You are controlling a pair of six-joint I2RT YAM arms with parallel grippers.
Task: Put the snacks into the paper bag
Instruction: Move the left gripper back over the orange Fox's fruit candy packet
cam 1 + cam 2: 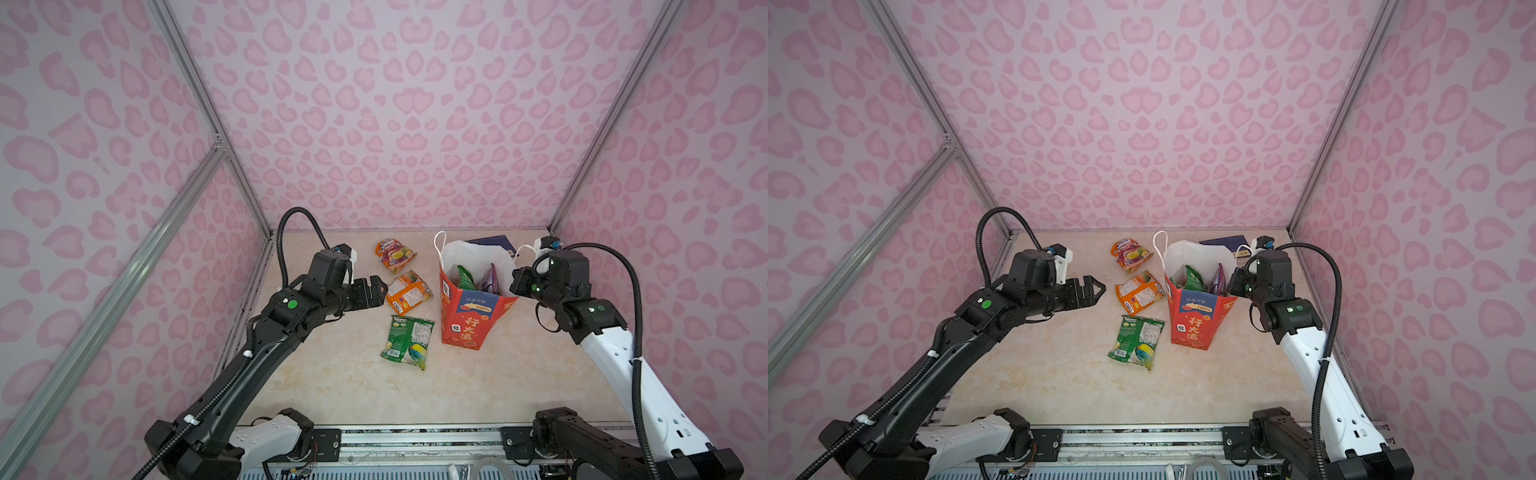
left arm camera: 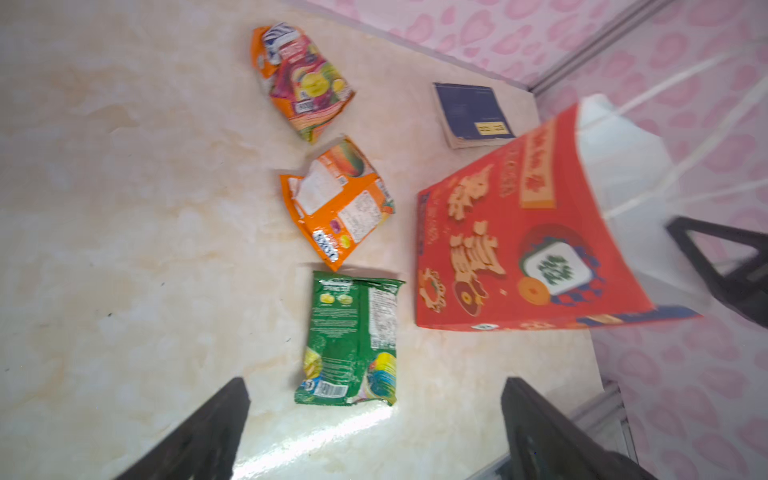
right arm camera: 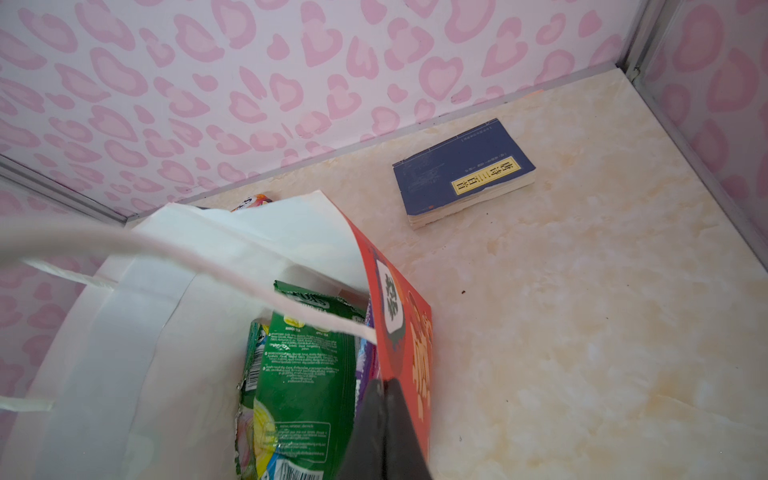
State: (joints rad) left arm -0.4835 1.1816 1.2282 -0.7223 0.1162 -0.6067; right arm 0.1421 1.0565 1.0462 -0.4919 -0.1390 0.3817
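Upright on the beige marbled tabletop, right of the middle in both top views: tall red paper gift bag with blue band, gold characters, white inside and white cord handles, mouth open. Standing on end inside it: green glossy plastic packet and, beside that, purple glossy packet (lower part of the inside hidden).

Left of the bag, flat on the tabletop in a row from far to near: crumpled orange-and-pink packet, orange packet with white label panels, green-and-yellow packet. Orange packet and green-and-yellow packet close at one corner; none touching the bag.

Spread wide with nothing between the jaws: left gripper, hovering above the tabletop just left of the orange packet.

Pinched together on the bag's right rim: right gripper, one finger inside the bag, the other on the red outside, as seen in the right wrist view.

Behind the bag, flat near the back wall and apart from it: dark blue paperback book with yellow title strip.
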